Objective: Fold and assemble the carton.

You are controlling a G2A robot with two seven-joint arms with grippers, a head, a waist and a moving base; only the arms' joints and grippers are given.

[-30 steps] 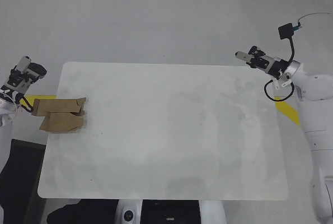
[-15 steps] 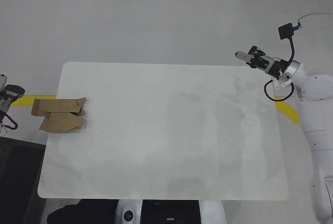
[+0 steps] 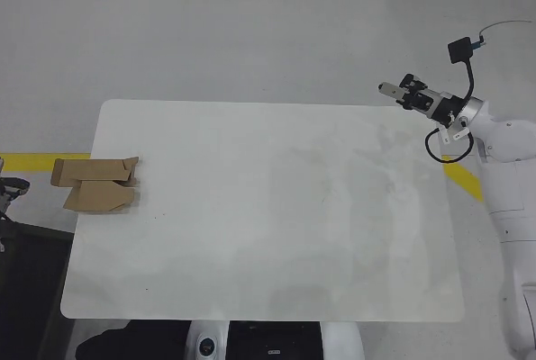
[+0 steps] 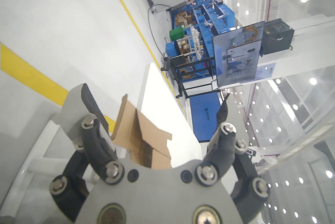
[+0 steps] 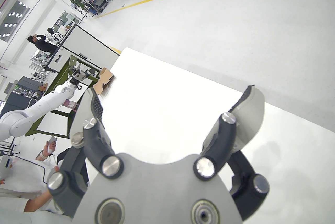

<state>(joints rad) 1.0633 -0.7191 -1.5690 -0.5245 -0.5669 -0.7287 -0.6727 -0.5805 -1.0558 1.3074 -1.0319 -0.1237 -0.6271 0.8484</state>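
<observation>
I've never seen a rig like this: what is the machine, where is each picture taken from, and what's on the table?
It is a two-armed robot at a white table. One picture looks down from above its arms; the other two come from a camera on each wrist. A brown carton, partly folded, lies at the table's left edge, overhanging it. The left end effector is off the table beside it, the right end effector near the far right corner. Both are open and hold nothing.

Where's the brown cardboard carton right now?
Top view: the flattened brown cardboard carton lies at the white table's left edge, overhanging it, with the open left tool off the table beside it, apart.
</observation>
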